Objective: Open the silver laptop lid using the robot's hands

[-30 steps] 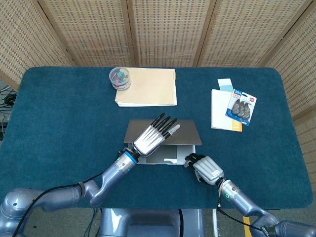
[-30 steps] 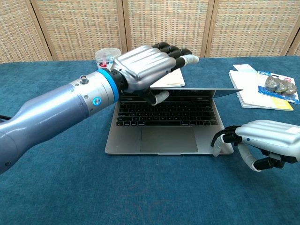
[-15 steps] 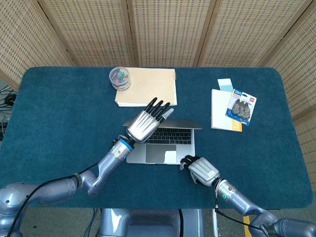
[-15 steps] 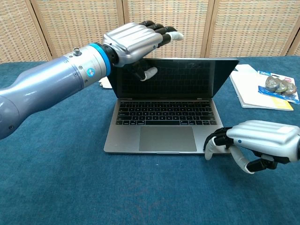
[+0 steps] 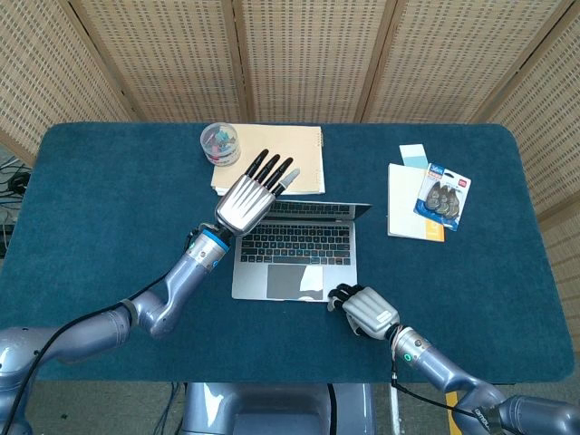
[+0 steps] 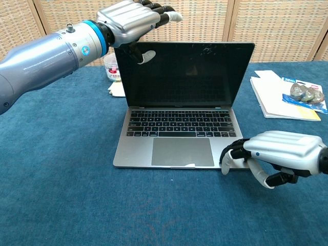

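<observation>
The silver laptop [image 6: 189, 77] stands open in the middle of the table, its dark screen upright and its keyboard [image 5: 294, 243] showing. My left hand [image 6: 128, 18] is at the lid's top left corner. Its fingers stretch flat above and behind the top edge, and its thumb hangs in front of the screen. In the head view the left hand [image 5: 245, 198] lies over the lid's left end. My right hand [image 6: 279, 154] is on the table at the base's front right corner. Its fingers are curled, and their tips touch the base. The right hand [image 5: 367, 310] holds nothing.
A clear round jar [image 5: 220, 143] and a tan folder [image 5: 290, 149] lie behind the laptop. A white notebook [image 5: 408, 213] with a blister pack [image 5: 444, 195] on it sits at the right. Blue cloth [image 5: 109, 208] covers the table, and wicker screens stand behind.
The lid has swung from nearly level to upright. My left hand rose and moved back with it. My right hand shifted slightly left at the base's front corner.
</observation>
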